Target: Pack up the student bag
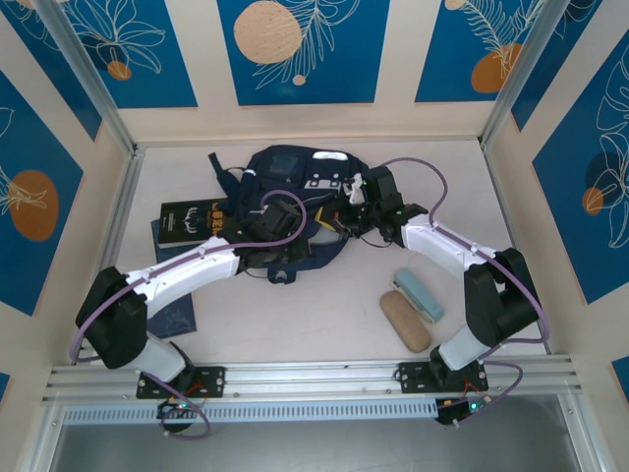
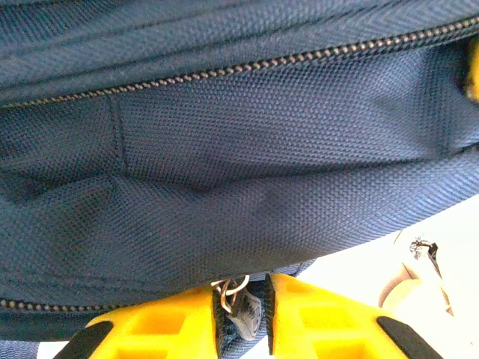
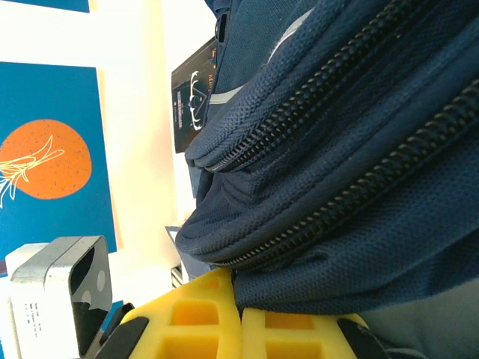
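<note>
Two grips on one student bag [image 1: 295,172], none spare. Lies at the far middle of the table [image 1: 324,324], long axis running left to right, front pocket up, straps trailing off the far left corner.

At the near long edge, just left of the bag's middle, the left gripper [image 2: 241,288]: yellow fingers [image 2: 187,303] almost together, a zipper pull [image 2: 241,318] sitting in the narrow slot between them, apparently pinched. At the bag's right end, the right gripper [image 3: 239,299]: clamped tight on a fold of navy fabric just below two zipper rows.

Relation that matters: upper zipper line [image 2: 247,69] along the bag's length, crossing the left wrist view side to side and rising slightly rightward; lower zipper line [image 2: 30,305] just showing at bottom left, level with the pull and probably its own track. Both crosswise to the left fingers, not in line with them. Likely calls for a sideways drag of the pull along the bag's length, right grip anchoring the cloth. Left arm plainly nearer the pull. Risk, as a guess: small tab slipping from the slot.

Left to pack, by the look of it: black box [image 1: 192,221] just beside the bag's left end; teal case [image 1: 420,294] and tan case [image 1: 405,321] side by side, well apart at near right.
</note>
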Controlling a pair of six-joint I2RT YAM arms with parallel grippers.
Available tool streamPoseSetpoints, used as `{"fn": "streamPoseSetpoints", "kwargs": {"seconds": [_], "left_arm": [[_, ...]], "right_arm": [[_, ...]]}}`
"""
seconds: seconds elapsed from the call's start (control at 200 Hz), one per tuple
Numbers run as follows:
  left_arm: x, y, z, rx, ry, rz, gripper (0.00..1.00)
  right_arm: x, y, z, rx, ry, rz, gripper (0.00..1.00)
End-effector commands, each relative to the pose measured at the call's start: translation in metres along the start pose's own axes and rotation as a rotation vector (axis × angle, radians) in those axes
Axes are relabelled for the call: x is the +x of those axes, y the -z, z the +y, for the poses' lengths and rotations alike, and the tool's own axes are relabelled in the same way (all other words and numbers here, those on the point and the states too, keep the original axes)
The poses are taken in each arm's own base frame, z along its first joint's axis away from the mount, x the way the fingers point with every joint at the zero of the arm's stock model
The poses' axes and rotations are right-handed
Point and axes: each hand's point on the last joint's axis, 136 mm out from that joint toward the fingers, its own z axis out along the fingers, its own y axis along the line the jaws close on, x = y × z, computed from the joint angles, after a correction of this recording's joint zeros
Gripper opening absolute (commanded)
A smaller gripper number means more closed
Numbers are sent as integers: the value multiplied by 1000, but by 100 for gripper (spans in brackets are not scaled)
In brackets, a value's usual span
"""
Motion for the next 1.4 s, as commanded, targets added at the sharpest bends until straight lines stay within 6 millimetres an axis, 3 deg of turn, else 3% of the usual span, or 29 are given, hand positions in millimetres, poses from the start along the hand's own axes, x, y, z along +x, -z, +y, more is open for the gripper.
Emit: {"fn": "streamPoseSetpoints", "kwargs": {"seconds": [0.0, 0.19, 0.3, 0.565, 0.75, 1.02, 1.21, 1.315, 1.395], "left_arm": [[-4, -2, -5, 14, 6, -27, 22], [1, -5, -3, 24, 12, -22, 17], [-2, -1, 1, 7, -4, -38, 0], [-6, 34, -16, 70, -120, -23, 0], [-5, 50, 2, 7, -147, 20, 0], [-4, 43, 42, -95, -179, 77, 0], [-9, 31, 68, -165, -210, 80, 0], [-11, 23, 71, -155, -220, 84, 0], [-7, 17, 54, -55, -227, 109, 0]], "right_arm": [[15, 7, 25, -83, 65, 35, 0], [17, 8, 25, -84, 73, 40, 0], [16, 12, 18, -41, 85, 22, 0], [5, 32, -16, 101, 78, -30, 0], [-4, 43, -44, 189, 73, -81, 0], [-26, 63, -88, 285, 48, -161, 0], [-42, 69, -95, 266, 57, -174, 0], [-42, 65, -92, 239, 67, -149, 0], [-38, 63, -91, 221, 65, -128, 0]]}}
